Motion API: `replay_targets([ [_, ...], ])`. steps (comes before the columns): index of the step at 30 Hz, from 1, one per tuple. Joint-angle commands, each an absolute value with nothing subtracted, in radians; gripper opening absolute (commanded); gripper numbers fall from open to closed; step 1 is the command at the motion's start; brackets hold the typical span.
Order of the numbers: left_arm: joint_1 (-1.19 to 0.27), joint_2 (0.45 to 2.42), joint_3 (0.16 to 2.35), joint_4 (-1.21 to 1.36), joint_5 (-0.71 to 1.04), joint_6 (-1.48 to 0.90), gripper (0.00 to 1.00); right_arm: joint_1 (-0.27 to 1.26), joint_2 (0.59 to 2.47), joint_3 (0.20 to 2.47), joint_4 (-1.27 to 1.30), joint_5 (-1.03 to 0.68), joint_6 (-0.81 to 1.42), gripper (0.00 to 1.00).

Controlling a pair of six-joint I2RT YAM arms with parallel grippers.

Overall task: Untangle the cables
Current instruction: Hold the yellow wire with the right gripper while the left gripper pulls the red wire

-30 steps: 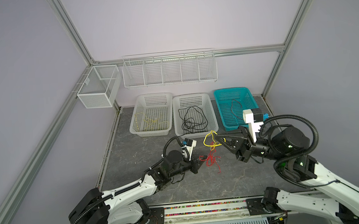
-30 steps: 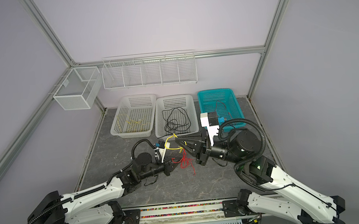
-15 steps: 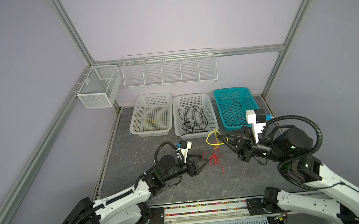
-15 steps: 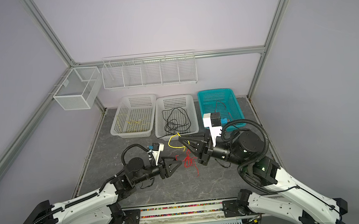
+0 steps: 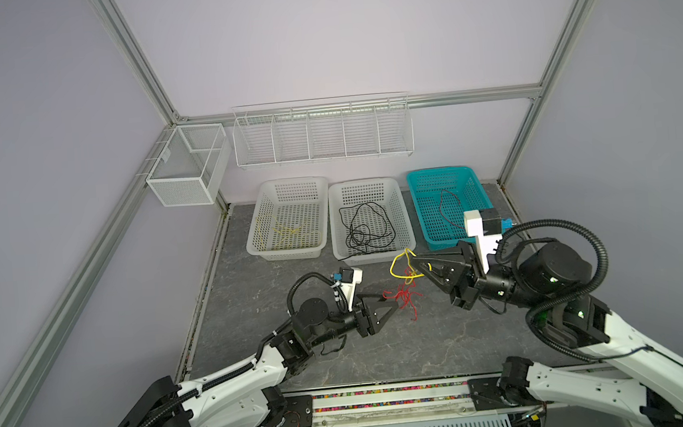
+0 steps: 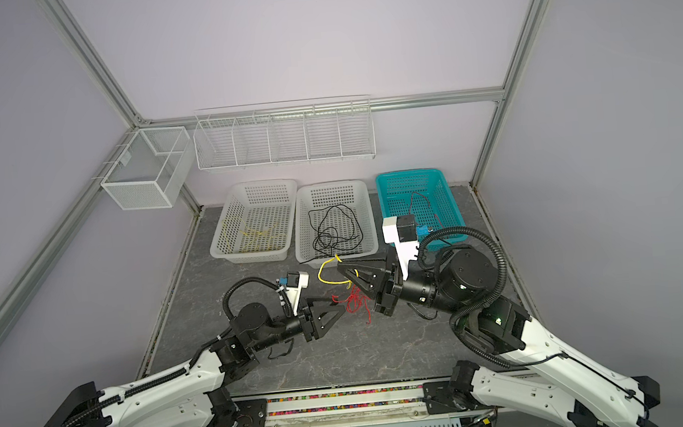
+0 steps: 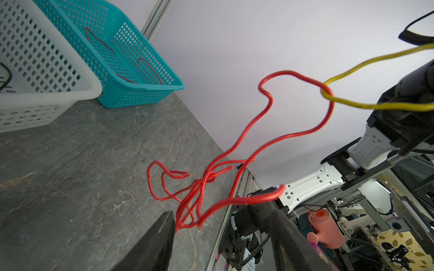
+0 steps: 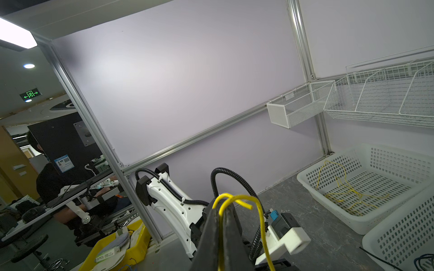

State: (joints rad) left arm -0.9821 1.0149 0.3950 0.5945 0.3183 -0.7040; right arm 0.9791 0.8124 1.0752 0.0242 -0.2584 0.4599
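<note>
You are looking at a red cable (image 5: 402, 297) and a yellow cable (image 5: 392, 267) over a dark grey tabletop (image 5: 425, 341) veined with pale, marble-like lines. Your left white basket (image 5: 291, 181) shows yellow strands (image 5: 287, 231), the middle white basket (image 5: 362, 181) a black cable (image 5: 356, 240), and the teal basket (image 5: 438, 170) a red strand (image 5: 442, 206). All three baskets carry a grid of small square holes. The walls (image 5: 317, 37) are pale lilac, the wire racks (image 5: 321, 132) white, and the arms (image 5: 229, 394) white with black joints.

The left gripper (image 5: 390, 301) opened its jaws beside the tangled thin red cable (image 5: 404, 295) and drew back slightly over the grey worktop (image 5: 384, 357).
</note>
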Motion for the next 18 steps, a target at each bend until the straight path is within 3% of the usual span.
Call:
replay_targets([
  [1,-0.984,1.016,0.406,0.636,0.318,-0.709,0.63,0.99,0.82,1.08,0.084,-0.284,0.473,0.07],
  [11,-0.983,1.017,0.406,0.631,0.299,-0.708,0.54,1.004,0.836,1.073,0.103,-0.302,0.479,0.07],
  [15,-0.983,1.02,0.411,0.63,0.305,-0.705,0.41,1.009,0.838,1.074,0.104,-0.303,0.479,0.07],
  [18,-0.983,1.015,0.407,0.622,0.303,-0.703,0.23,1.011,0.83,1.075,0.094,-0.286,0.475,0.07],
])
